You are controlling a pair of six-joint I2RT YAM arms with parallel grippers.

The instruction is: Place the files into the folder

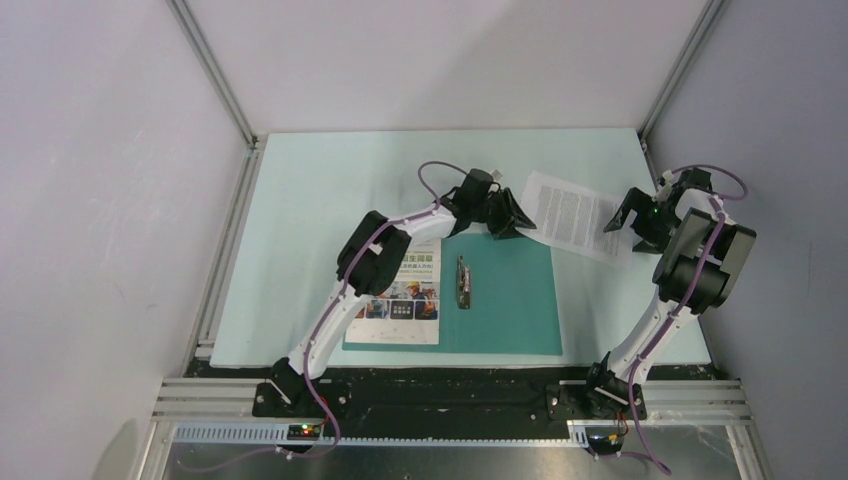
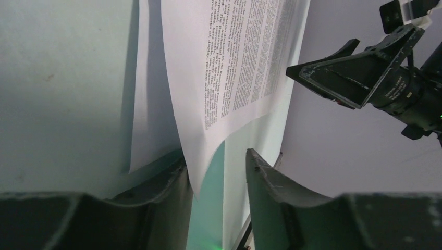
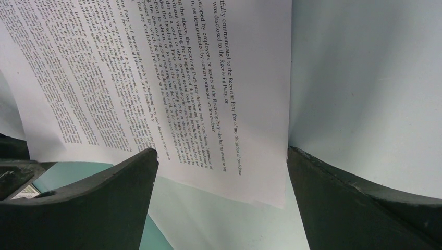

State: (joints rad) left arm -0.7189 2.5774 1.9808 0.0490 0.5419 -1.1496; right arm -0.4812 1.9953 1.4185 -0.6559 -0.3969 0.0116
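left gripper point(image 2: 216, 159): narrowed astride text sheet point(image 1: 575, 215) corner, right of centre, apparently to pinch it. right gripper point(image 1: 632, 222): wide, above sheet's right edge. brochure point(image 1: 410, 300) on folder point(image 1: 510, 300), lower centre.

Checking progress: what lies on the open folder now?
The brochure page lies on the folder's left half, beside the metal clip; the left arm covers its upper corner. The text sheet is off the far right corner; any overlap is hidden by the left gripper.
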